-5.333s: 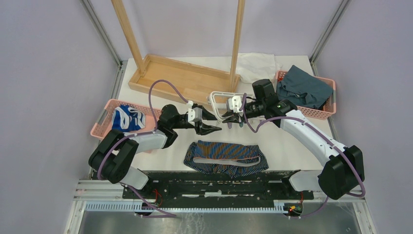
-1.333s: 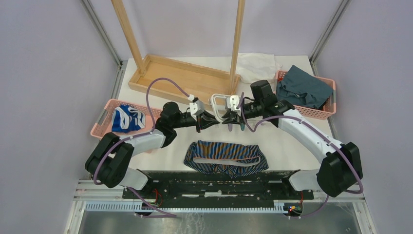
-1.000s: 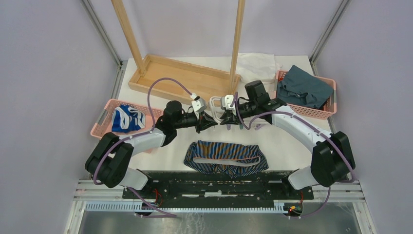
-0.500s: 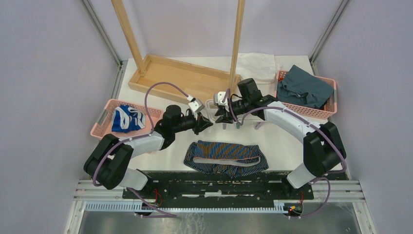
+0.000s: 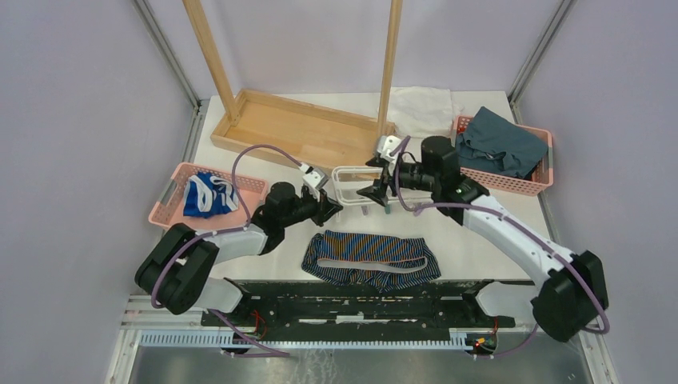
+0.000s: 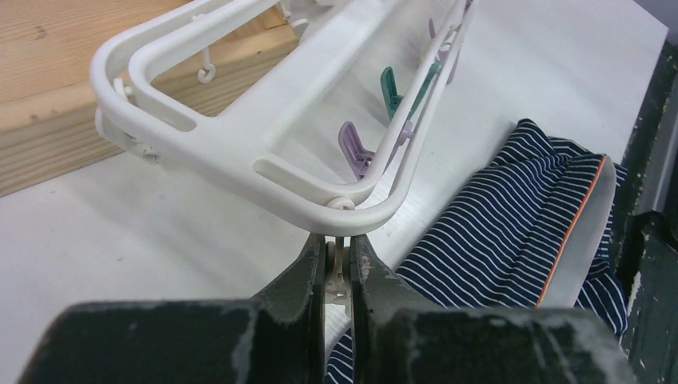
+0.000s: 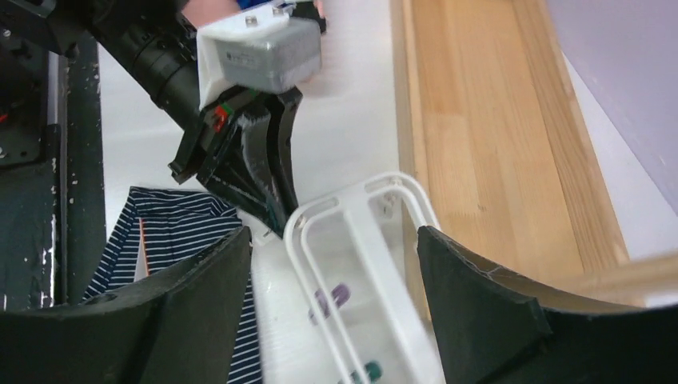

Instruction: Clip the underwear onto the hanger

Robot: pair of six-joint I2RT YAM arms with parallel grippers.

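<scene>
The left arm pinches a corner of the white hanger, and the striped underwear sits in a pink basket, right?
No. The underwear lies on the table, not in a basket; the top view shows it. The left arm's jaws do pinch a corner of the hanger.

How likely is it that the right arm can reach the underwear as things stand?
Probably yes. The right gripper is open and empty, and the underwear lies uncovered close by. Only the hanger, held by the left gripper, appears between its fingers and must be cleared first.
</scene>
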